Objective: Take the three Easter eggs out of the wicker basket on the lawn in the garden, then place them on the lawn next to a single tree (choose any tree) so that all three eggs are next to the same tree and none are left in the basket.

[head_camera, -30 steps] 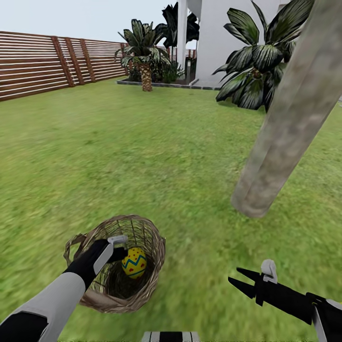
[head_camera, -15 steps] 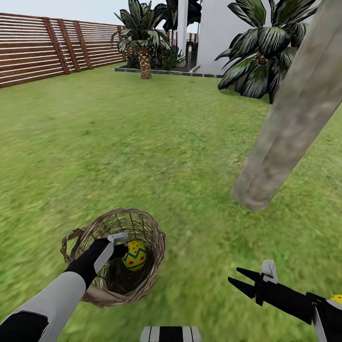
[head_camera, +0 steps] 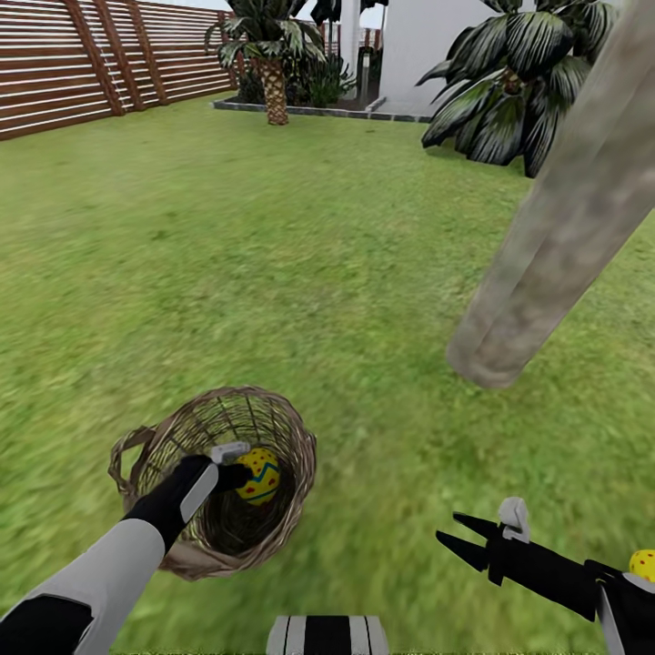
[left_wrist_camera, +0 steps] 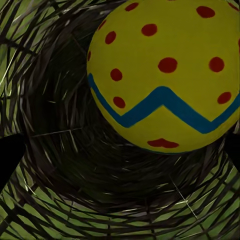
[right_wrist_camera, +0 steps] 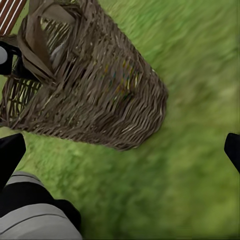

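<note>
Camera tilted down — left gripper [head_camera: 235,464] inside wicker basket [head_camera: 291,437], Easter egg [head_camera: 259,475] upright.

I see a yellow egg [left_wrist_camera: 162,75] with red dots and blue zigzag, a brown open-weave wicker basket [head_camera: 273,428], and green grass [head_camera: 273,255].

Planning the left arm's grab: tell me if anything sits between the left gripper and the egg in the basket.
Nothing visible does. The left gripper is already inside the wicker basket, right beside the Easter egg. In the left wrist view the egg sits unobstructed just ahead of the fingers, only basket weave behind it.
</note>
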Controlling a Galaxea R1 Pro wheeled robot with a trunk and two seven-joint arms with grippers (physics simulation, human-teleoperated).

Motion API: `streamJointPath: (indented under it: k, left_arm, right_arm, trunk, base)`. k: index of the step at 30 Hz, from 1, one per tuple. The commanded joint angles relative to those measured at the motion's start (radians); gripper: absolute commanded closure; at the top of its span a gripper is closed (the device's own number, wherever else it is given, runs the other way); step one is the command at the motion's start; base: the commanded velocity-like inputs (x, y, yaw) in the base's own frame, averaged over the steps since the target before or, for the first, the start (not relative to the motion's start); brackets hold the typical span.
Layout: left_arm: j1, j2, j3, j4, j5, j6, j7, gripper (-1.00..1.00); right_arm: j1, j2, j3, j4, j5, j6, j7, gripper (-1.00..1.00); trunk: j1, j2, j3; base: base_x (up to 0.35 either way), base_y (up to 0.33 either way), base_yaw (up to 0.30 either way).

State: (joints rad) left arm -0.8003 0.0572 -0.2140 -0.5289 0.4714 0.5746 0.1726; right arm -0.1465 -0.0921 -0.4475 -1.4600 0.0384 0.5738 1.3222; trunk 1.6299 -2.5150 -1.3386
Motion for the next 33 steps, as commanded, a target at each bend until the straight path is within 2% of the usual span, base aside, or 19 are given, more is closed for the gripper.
streamJointPath:
  k: [1, 7, 15, 17, 20, 23, 25, 33]
  left_arm:
    - [0.0, 0.001, -0.01, -0.002, 0.01, -0.005, 0.006, -1.0]
    - [0.0, 0.005, -0.025, -0.003, 0.01, -0.017, 0.002, -1.0]
    - [0.0, 0.006, -0.03, -0.03, 0.01, -0.021, 0.001, -1.0]
    - [0.0, 0.005, -0.043, -0.035, 0.01, -0.025, 0.001, -1.0]
    - [0.001, 0.006, -0.081, -0.039, 0.01, -0.041, 0.001, -1.0]
    - [0.001, 0.007, -0.095, -0.041, 0.011, -0.048, 0.001, -1.0]
    - [0.001, 0.007, -0.099, -0.042, 0.011, -0.051, 0.001, -1.0]
    - [0.003, 0.009, -0.107, -0.046, 0.011, -0.055, -0.007, -1.0]
  right_arm:
    - [-0.001, 0.0, -0.001, -0.001, 0.005, 0.009, 0.006, -1.0]
    - [-0.001, 0.001, 0.001, -0.001, 0.007, 0.008, 0.005, -1.0]
    - [-0.001, 0.002, 0.004, 0.001, 0.009, 0.009, 0.003, -1.0]
    - [-0.001, 0.001, 0.003, 0.001, 0.009, 0.008, 0.002, -1.0]
    - [-0.001, 0.001, 0.0, 0.001, 0.009, 0.008, 0.002, -1.0]
    - [-0.001, 0.001, 0.002, 0.001, 0.009, 0.008, 0.002, -1.0]
    - [-0.001, 0.001, 0.002, 0.001, 0.009, 0.008, 0.002, -1.0]
    - [-0.001, 0.001, 0.001, 0.001, 0.009, 0.008, 0.001, -1.0]
  trunk:
    - [0.0, -0.001, -0.005]
    - [0.0, -0.001, -0.005]
    - [0.004, -0.002, -0.036]
    - [0.005, -0.003, -0.043]
    - [0.005, -0.003, -0.043]
    - [0.005, -0.003, -0.043]
    - [0.005, -0.003, -0.043]
    - [0.008, -0.005, -0.07]
  base:
    - [0.0, 0.0, 0.0]
    - [0.0, 0.0, 0.0]
    - [0.0, 0.0, 0.0]
    - [0.0, 0.0, 0.0]
    - [0.0, 0.0, 0.0]
    - [0.0, 0.0, 0.0]
    - [0.0, 0.0, 0.0]
    - [0.0, 0.0, 0.0]
